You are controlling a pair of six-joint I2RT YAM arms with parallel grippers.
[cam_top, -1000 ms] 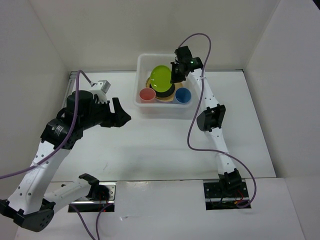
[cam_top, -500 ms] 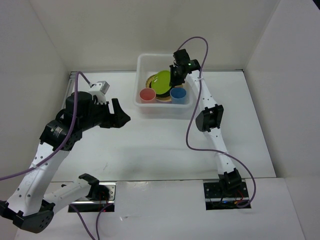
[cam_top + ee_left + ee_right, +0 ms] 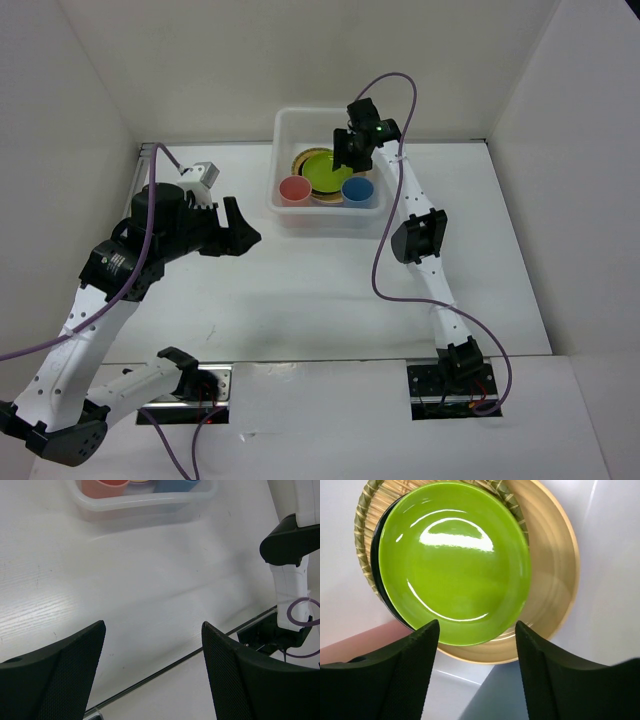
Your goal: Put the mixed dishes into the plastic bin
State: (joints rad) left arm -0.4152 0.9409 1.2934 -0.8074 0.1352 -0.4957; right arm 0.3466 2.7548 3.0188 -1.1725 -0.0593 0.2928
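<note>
Illumination: bright, even, from overhead; white walls (image 3: 250, 60) and counter (image 3: 300, 290) close to overexposure in the top view.
Shadows: soft and pale; a faint grey patch on the counter under the left arm (image 3: 160, 225); darker shade beneath the plastic bin (image 3: 150, 505) in the left wrist view.
Glare: curved white highlights on the lime green plate (image 3: 452, 560); streaky sheen along the counter grain in the left wrist view.
Focus: plate sharp; fingers of the right end effector (image 3: 477, 622) dark and blurred in the foreground; fingers of the left end effector (image 3: 153, 624) soft-edged, mesh texture legible.
Distortion: bin rim slightly bowed at the frame's top edge.
</note>
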